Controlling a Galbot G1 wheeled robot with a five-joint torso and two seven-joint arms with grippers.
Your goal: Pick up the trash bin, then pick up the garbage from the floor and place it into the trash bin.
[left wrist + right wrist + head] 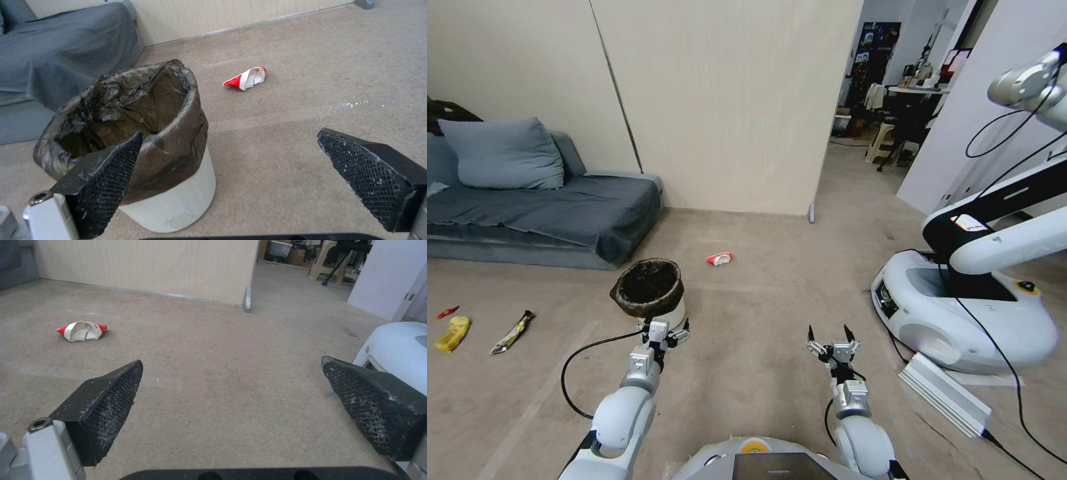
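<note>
Head view puts my left gripper (665, 329) right at the near side of the trash bin (649, 291), its fingers spread wide; on the left wrist view one pad (109, 181) overlaps the black liner at the rim, though I cannot tell whether it touches. My right gripper (830, 335) hangs over bare carpet, well apart from the bin, jaws wide and holding nothing. The bin stands upright on the floor. Beyond it lies a red-and-white crumpled wrapper (719, 259), nearer the beige wall panel (727, 100). Off to my left sit a yellow packet (452, 333), a dark snack packet (512, 332) and a small red scrap (447, 311), before the grey sofa (540, 210). Another robot's white base (960, 313) stands to my right.
</note>
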